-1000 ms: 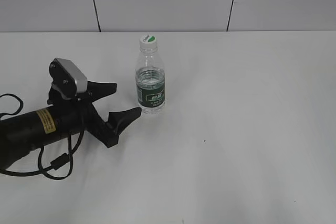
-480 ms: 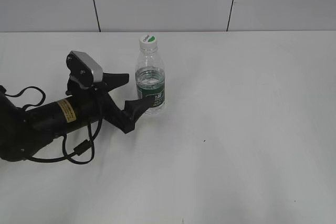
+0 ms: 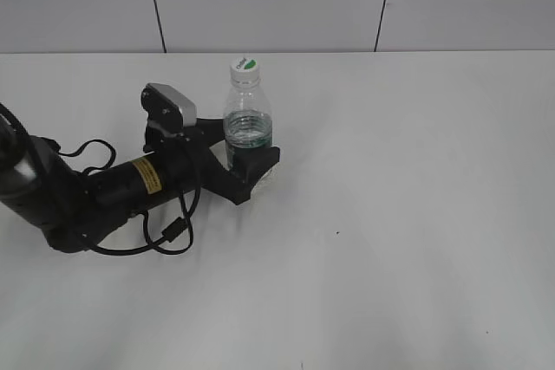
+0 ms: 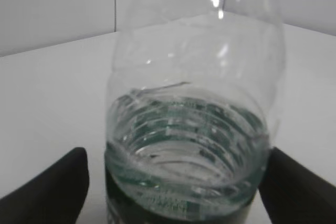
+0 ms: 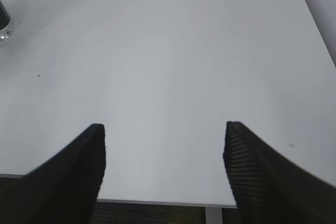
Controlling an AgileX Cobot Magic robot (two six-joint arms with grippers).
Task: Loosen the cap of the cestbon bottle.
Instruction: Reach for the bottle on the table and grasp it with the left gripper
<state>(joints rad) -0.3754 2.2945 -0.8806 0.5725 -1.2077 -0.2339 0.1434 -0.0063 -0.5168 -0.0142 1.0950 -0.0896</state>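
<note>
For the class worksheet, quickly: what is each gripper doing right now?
Left gripper: open, fingers either side of the cestbon bottle.
Right gripper: open, empty.

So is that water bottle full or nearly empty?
Partly full: the bottle shows a waterline midway up, clear plastic above it.

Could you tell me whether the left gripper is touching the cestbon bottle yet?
Cannot tell: left gripper straddles the cestbon bottle; neither view shows contact or gap plainly.

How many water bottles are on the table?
1. The cestbon bottle stands upright on the white table, between the fingers of the left gripper. None seems hidden.
</note>
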